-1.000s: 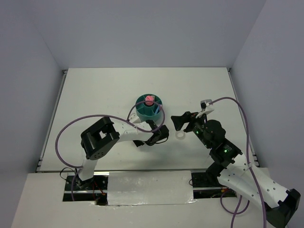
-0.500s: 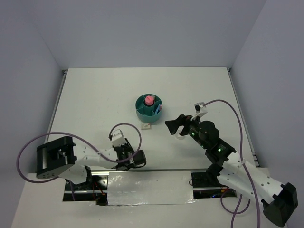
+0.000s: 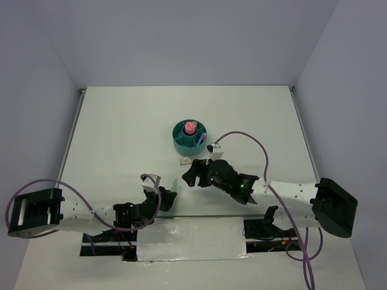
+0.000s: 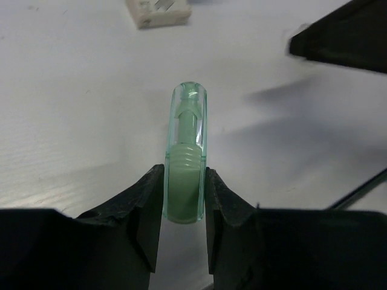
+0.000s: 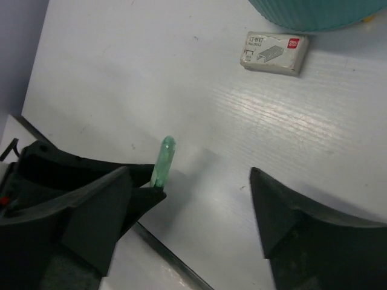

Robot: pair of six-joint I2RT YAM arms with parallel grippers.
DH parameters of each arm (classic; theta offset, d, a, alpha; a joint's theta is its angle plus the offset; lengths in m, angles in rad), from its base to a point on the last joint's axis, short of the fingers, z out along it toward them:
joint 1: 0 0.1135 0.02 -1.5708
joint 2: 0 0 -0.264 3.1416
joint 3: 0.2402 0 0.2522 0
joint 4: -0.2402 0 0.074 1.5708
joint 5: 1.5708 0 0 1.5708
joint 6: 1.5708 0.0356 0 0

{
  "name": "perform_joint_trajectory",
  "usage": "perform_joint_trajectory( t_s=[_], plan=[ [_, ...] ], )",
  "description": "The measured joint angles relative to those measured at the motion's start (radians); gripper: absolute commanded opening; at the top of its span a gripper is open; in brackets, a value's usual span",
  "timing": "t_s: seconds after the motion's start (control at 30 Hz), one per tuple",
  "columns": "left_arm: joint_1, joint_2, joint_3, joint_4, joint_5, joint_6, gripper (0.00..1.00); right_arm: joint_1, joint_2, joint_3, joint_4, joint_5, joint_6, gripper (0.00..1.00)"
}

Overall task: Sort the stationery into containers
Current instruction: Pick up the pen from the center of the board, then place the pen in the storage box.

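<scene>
- My left claw [image 4: 183, 176] pinches the green capsule [image 4: 186, 121] low down, tip jutting forward.
- My right claw [image 5: 190, 181] gapes wide, holding nothing.
- The teal organiser [image 5: 314, 12] sits beyond, past a small box [image 5: 274, 52], perhaps staples.

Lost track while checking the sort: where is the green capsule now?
The green capsule is clamped in the left gripper, low centre in the top view, just left of the open right gripper, nearer than the staple box.
</scene>
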Motion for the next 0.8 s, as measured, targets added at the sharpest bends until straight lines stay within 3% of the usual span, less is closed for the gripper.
perform_joint_trajectory(
  t_s=[0.27, 0.37, 0.4, 0.43, 0.47, 0.53, 0.6, 0.63, 0.67, 0.7, 0.73, 0.8],
  plan=[
    [-0.005, -0.084, -0.031, 0.249, 0.091, 0.227, 0.00, 0.044, 0.131, 0.030, 0.100, 0.008, 0.054, 0.70],
    [-0.006, -0.083, -0.031, 0.286, 0.103, 0.257, 0.00, 0.053, 0.163, 0.053, 0.129, -0.005, 0.059, 0.51],
    [-0.006, -0.082, -0.031, 0.294, 0.107, 0.268, 0.00, 0.054, 0.172, 0.059, 0.138, -0.013, 0.059, 0.31],
    [-0.006, -0.082, -0.031, 0.302, 0.111, 0.275, 0.00, 0.055, 0.181, 0.061, 0.151, -0.020, 0.058, 0.22],
    [-0.006, -0.080, -0.031, 0.304, 0.114, 0.278, 0.00, 0.055, 0.187, 0.061, 0.167, -0.031, 0.068, 0.04],
    [-0.006, -0.078, -0.033, 0.304, 0.115, 0.283, 0.04, 0.056, 0.193, 0.064, 0.193, -0.044, 0.085, 0.00],
    [-0.006, -0.079, -0.033, 0.307, 0.110, 0.293, 0.15, 0.056, 0.193, 0.063, 0.200, -0.047, 0.095, 0.00],
    [-0.006, -0.084, -0.033, 0.303, 0.108, 0.294, 0.25, 0.056, 0.193, 0.063, 0.204, -0.048, 0.095, 0.00],
    [-0.007, -0.096, -0.033, 0.296, 0.103, 0.296, 0.45, 0.056, 0.192, 0.063, 0.208, -0.050, 0.095, 0.00],
    [-0.007, -0.113, -0.033, 0.281, 0.097, 0.296, 0.89, 0.056, 0.191, 0.063, 0.212, -0.050, 0.091, 0.00],
    [-0.007, -0.134, -0.033, 0.258, 0.093, 0.299, 0.99, 0.054, 0.188, 0.064, 0.212, -0.051, 0.081, 0.00],
    [-0.007, -0.192, -0.032, 0.209, 0.078, 0.274, 0.99, 0.046, 0.170, 0.068, 0.193, -0.044, 0.041, 0.00]
  ],
)
